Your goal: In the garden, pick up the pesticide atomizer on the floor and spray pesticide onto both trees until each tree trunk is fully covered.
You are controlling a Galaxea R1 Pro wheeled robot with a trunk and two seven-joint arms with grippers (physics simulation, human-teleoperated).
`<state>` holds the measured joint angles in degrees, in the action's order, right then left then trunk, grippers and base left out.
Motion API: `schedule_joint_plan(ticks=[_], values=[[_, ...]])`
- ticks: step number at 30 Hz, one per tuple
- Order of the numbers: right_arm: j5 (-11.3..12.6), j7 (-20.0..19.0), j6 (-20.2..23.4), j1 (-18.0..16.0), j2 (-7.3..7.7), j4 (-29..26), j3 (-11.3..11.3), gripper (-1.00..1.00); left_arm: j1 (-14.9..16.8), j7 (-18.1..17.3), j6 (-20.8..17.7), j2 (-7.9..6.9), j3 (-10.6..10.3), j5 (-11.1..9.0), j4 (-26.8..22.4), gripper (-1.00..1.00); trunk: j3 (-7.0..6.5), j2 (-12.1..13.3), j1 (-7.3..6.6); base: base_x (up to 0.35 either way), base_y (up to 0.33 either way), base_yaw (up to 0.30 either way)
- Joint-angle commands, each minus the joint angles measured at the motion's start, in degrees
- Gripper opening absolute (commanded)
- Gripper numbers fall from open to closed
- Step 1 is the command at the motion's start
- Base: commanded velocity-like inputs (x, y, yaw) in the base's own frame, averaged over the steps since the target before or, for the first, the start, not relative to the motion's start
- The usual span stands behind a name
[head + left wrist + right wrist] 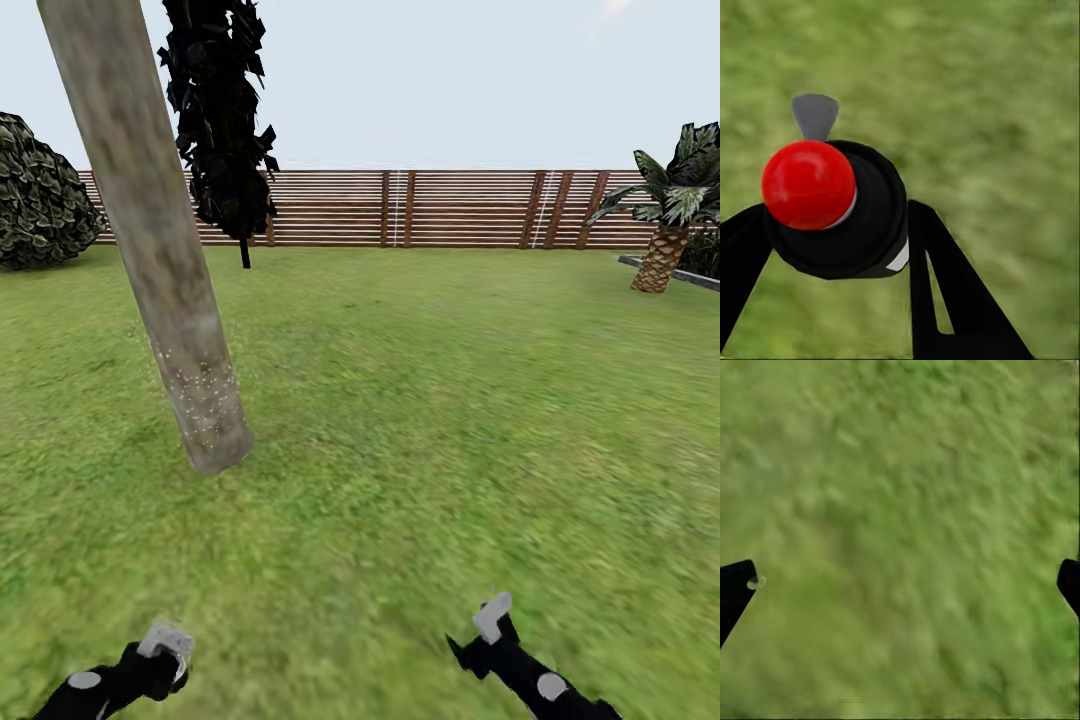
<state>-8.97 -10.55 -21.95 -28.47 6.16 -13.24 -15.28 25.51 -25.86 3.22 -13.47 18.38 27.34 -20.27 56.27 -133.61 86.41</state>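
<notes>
One tree trunk point(170, 270), thick and pale beige-grey, rises from the lawn at the left, a short way ahead of me. Fine white specks dot its lower part point(205, 385). Its crown is above the picture's edge. In the left wrist view the pesticide atomizer point(847, 217) is a black body with a red ball top and a grey nozzle. My left gripper point(840, 255) is shut on it, one black finger on each side. In the head view that gripper point(160, 650) is low at the left. My right gripper point(490, 625) hangs open over bare grass point(900, 585).
A near-black conifer point(220, 110) stands behind the trunk and a round dark bush point(40, 195) at far left. A brown slat fence point(450, 208) closes the far side. A short palm point(665, 240) and a grey paving edge point(670, 272) lie at the right. Open lawn spreads ahead.
</notes>
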Motion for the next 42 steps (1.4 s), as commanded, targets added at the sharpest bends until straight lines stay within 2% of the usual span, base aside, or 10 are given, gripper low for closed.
schedule_joint_plan(ticks=[1, 4, 6, 9, 11, 15, 18, 31, 36, 42], values=[[0.09, 3.98, -2.45, -0.03, -0.03, 2.9, -0.03, 1.0, -0.02, 3.66, 0.58, 0.41, 0.18, -2.39, 1.67, -1.0, -0.02, 0.0, -0.01, 0.0, 0.0, 0.0], [0.39, 14.11, -10.59, 0.28, -0.18, 9.69, 0.54, 1.0, -2.09, 15.66, 9.34, 1.32, 0.31, -10.36, 6.95, -1.0, -0.02, 0.0, -0.01, 0.0, 0.0, 0.0], [0.48, 17.51, -13.04, 2.04, -0.49, 10.84, 4.09, 1.0, -4.0, 22.06, 14.17, 1.48, 0.33, -14.48, 8.7, -1.0, -0.02, 0.0, -0.01, 0.0, 0.0, 0.0], [0.44, 18.54, -13.73, 3.06, -0.86, 11.3, 9.17, 1.0, -5.73, 26.05, 15.82, 1.66, 0.34, -18.05, 10.2, -1.0, -0.02, 0.0, -0.01, 0.0, 0.0, 0.0], [0.38, 18.73, -13.87, 3.34, -1.01, 11.34, 10.48, 1.0, -6.15, 27.01, 16.14, 2.34, 0.34, -19.35, 10.96, -1.0, -0.02, 0.0, -0.01, 0.0, 0.0, 0.0], [0.36, 18.86, -13.9, 3.43, -0.99, 11.43, 10.92, 1.0, -6.25, 26.88, 16.16, 3.89, 0.32, -19.6, 11.25, -1.0, -0.02, 0.0, -0.01, 0.0, 0.0, 0.0], [0.41, 18.9, -13.91, 3.5, -1.0, 11.42, 11.04, 1.0, -6.4, 26.55, 16.2, 4.22, 0.25, -19.54, 11.28, -1.0, -0.02, 0.0, -0.01, 0.0, 0.0, 0.0], [0.44, 18.99, -13.91, 4.61, -1.35, 11.48, 11.12, 1.0, -7.58, 27.4, 16.27, 4.24, 0.34, -19.6, 11.13, -1.0, -0.02, 0.0, -0.01, -0.111, 0.0, 0.201], [0.44, 18.99, -13.91, 4.63, -1.52, 11.4, 11.14, 1.0, -7.59, 29.38, 16.29, 4.24, 0.34, -21.23, 11.1, -1.0, -0.02, 0.0, -0.01, -0.287, -0.033, 0.281], [0.37, 19.05, -13.91, 4.64, -1.84, 11.39, 11.15, 1.0, -7.62, 29.97, 16.3, 4.24, 0.34, -21.51, 11.13, -1.0, 0.17, 0.0, -0.01, -0.24, -0.095, 0.28]])
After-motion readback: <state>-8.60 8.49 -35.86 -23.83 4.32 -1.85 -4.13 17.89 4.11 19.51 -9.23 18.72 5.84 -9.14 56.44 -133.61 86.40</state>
